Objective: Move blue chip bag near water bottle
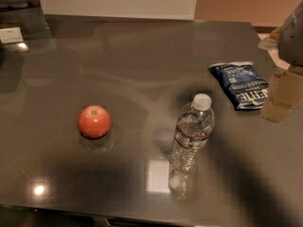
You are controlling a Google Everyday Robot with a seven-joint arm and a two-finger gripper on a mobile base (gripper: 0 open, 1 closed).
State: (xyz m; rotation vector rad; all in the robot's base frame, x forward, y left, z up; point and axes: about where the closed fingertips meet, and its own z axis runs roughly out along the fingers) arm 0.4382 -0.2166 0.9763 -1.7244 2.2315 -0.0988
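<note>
The blue chip bag [240, 84] lies flat on the dark table at the right, white lettering up. The water bottle [191, 133] stands upright near the table's middle front, white cap on top, a short way down and left of the bag. My gripper [280, 100] comes in from the right edge and hovers just right of the bag, close to its right end. It holds nothing that I can see.
A red apple [94, 121] sits on the table at the left, well apart from the bottle. The dark glossy table [142, 56] ends at a wall at the back. A white object [10, 34] lies at the far left corner.
</note>
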